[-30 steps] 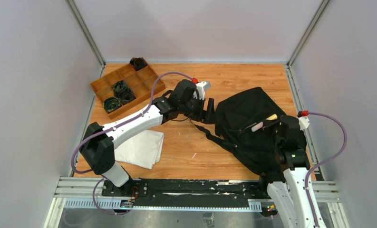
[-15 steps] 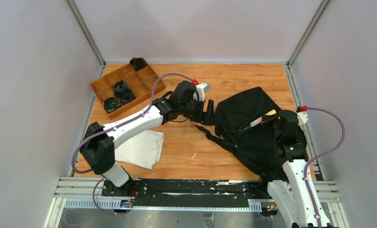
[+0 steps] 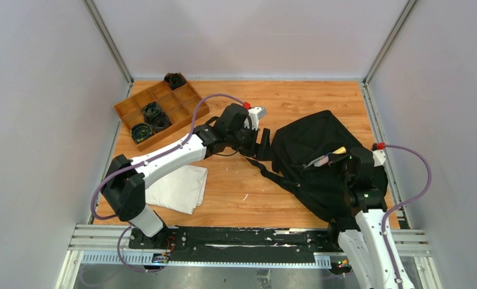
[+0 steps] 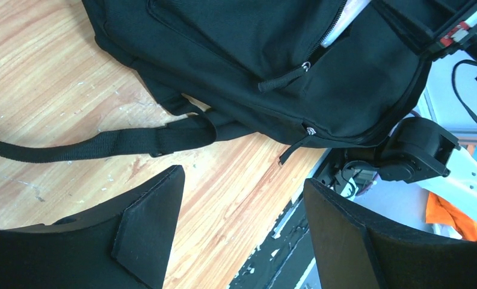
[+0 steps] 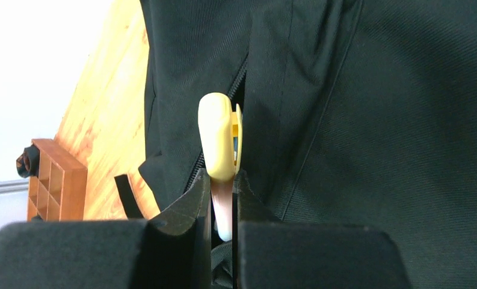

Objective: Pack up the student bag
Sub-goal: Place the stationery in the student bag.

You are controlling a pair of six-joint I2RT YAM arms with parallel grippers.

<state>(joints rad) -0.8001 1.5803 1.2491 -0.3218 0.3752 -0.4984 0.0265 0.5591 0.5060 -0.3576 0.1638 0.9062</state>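
**Slide the stick into the zip gap**

Start close to you. Your right claw (image 5: 222,183) is pinched tight on a thin stick (image 5: 219,135) with a yellow end. It hangs just over the bag (image 3: 308,138), the big black one lying flat on the right side of the table (image 3: 236,186), by the right arm.

The yellow end points at the zip (image 5: 243,72) — a dark gap running up the black top of the bag. The gap looks thin. So turn the stick until it lines up with the gap, then push it in yellow end first, low and slow. If the end pushes the fabric down and does not slip in, I think you should back off a bit and try again. Do not let go until most of the stick is inside.

On the near left lies a white cloth (image 3: 178,188). Leave it for now.

A bit farther, your left claw (image 4: 243,180) is wide open and holds nothing. It sits over the wood just beside the bag's left edge, near a loose strap (image 4: 103,144). It could pinch that edge and hold the bag firm — mind the strap.

Far left is the tray (image 3: 190,96).
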